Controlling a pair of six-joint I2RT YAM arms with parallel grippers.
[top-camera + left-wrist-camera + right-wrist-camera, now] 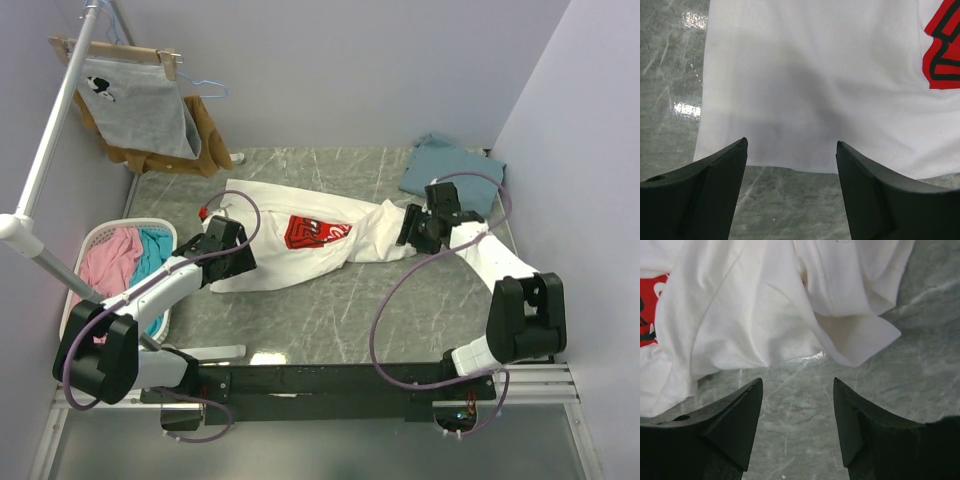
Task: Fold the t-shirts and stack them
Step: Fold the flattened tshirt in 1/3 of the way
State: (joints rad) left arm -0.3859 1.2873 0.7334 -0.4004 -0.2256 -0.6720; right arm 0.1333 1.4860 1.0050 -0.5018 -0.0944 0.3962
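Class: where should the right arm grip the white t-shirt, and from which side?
Probably the loose flap of the white t-shirt ahead of the right gripper: it juts over the table, so the open fingers could come in low from its free edge.

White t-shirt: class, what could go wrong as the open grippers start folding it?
The white t-shirt lies bunched before the right gripper; a pinch may catch several layers and skew the fold.
Its edge lies flat on the table before the left gripper; fingers may slip off.
The teal t-shirt lies folded near the right arm; a sweep might drag it.
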